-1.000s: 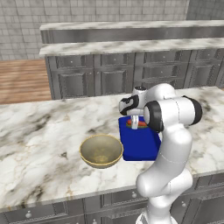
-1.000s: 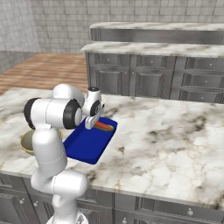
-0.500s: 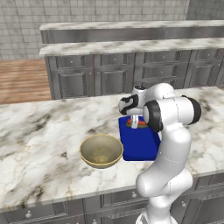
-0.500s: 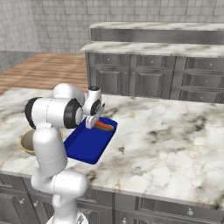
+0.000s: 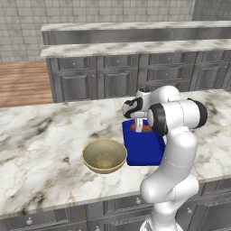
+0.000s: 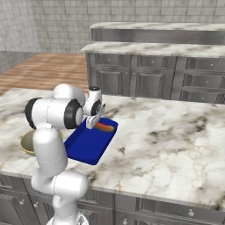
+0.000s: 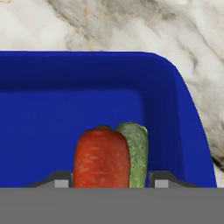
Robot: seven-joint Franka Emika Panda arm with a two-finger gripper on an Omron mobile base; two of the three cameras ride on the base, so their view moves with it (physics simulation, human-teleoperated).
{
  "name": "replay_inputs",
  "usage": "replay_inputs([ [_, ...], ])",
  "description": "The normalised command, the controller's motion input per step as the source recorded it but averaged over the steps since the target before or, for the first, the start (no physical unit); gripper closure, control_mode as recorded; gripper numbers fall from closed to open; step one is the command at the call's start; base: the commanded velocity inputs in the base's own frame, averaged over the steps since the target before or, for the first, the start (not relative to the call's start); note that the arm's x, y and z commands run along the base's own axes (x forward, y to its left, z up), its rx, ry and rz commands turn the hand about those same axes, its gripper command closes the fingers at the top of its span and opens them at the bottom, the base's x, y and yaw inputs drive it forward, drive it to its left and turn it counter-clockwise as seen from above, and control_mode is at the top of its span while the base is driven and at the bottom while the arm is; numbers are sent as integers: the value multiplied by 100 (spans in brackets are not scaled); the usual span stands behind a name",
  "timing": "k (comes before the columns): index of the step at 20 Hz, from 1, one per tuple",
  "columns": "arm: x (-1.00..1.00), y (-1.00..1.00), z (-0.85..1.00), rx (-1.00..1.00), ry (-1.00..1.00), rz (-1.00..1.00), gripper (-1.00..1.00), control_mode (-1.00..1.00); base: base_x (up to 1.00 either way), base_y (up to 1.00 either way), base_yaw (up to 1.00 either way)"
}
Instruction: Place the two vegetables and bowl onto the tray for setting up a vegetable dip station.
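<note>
The deep blue tray (image 5: 144, 149) lies on the marble counter with the orange carrot (image 7: 101, 157) and the light green cucumber (image 7: 138, 151) side by side, touching, at its far end. My gripper (image 7: 111, 183) hangs low over that pair and stands open, one fingertip on either side of them with a small gap. Seen from the right base, the carrot (image 6: 105, 127) pokes out beside the gripper (image 6: 90, 125) above the tray (image 6: 90, 145). The yellowish-tan speckled bowl (image 5: 104, 154) sits upright on the counter just left of the tray, close to its edge.
The marble counter (image 5: 40, 135) spreads wide to the left and, in the right base view, to the right (image 6: 176, 136). A raised back ledge with grey cabinets (image 5: 117, 76) runs behind it. My own arm (image 5: 176, 135) stands over the tray's near right side.
</note>
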Motion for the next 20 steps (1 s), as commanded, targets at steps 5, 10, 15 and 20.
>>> replay_inputs([
  [5,0,0,0,0,0,0,-100,-100,0,0,0],
  [10,0,0,3,0,0,0,-100,-100,0,0,0],
  [15,-2,0,16,0,0,0,-100,-100,0,0,0],
  [20,0,0,13,0,0,0,-100,-100,0,0,0],
])
